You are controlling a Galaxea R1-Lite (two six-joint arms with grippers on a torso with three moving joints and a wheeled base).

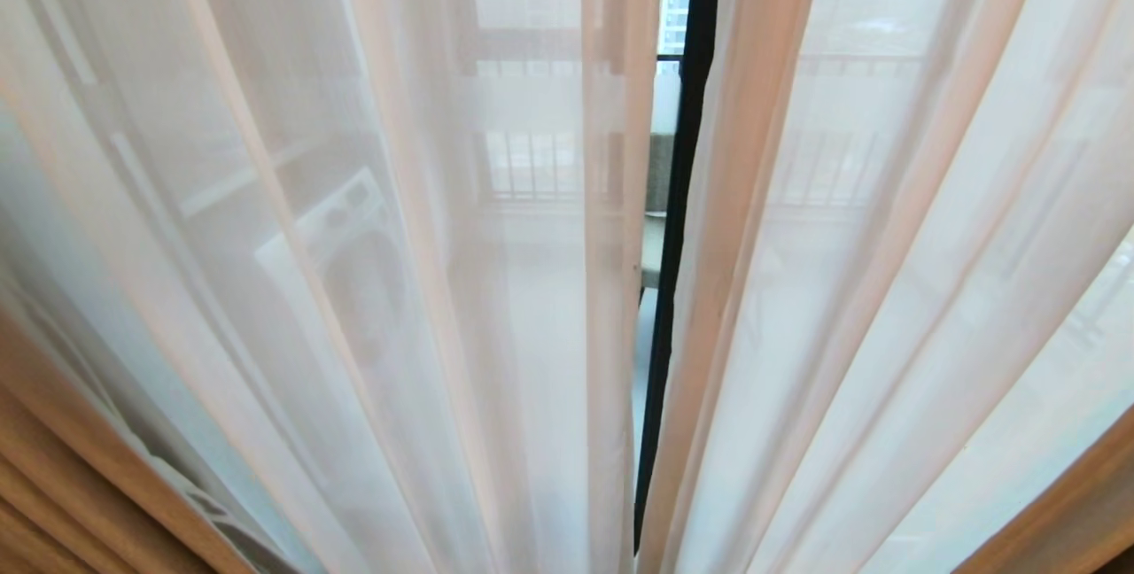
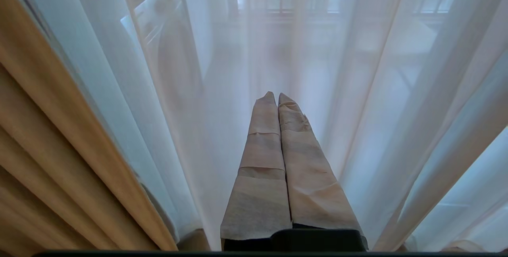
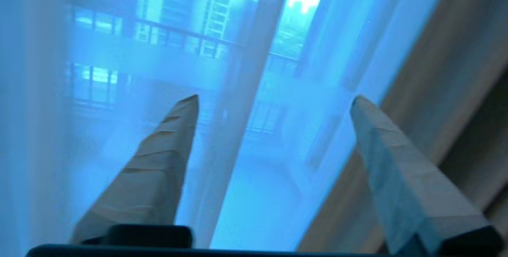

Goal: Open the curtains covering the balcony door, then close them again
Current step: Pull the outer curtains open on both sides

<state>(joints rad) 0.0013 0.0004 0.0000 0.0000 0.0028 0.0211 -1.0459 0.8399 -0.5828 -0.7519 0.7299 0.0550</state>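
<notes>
Spread wide, right claw (image 3: 274,102) faces sheer curtains (image 3: 238,90) ahead, grasping nothing.

You are looking at a home, in a high-rise flat by its balcony. Floor-length sheer curtains (image 1: 496,290) hang in pleats across the view, with heavier beige drapes (image 1: 80,485) just outside the sheers at both lower corners. Through the narrow gap between the sheers you see the dark frame of the balcony door (image 1: 678,228). Behind the sheers, left of that frame, stands a white washing machine (image 1: 341,237); beyond it run balcony railings (image 1: 532,162) and tall apartment blocks (image 3: 190,7).
</notes>
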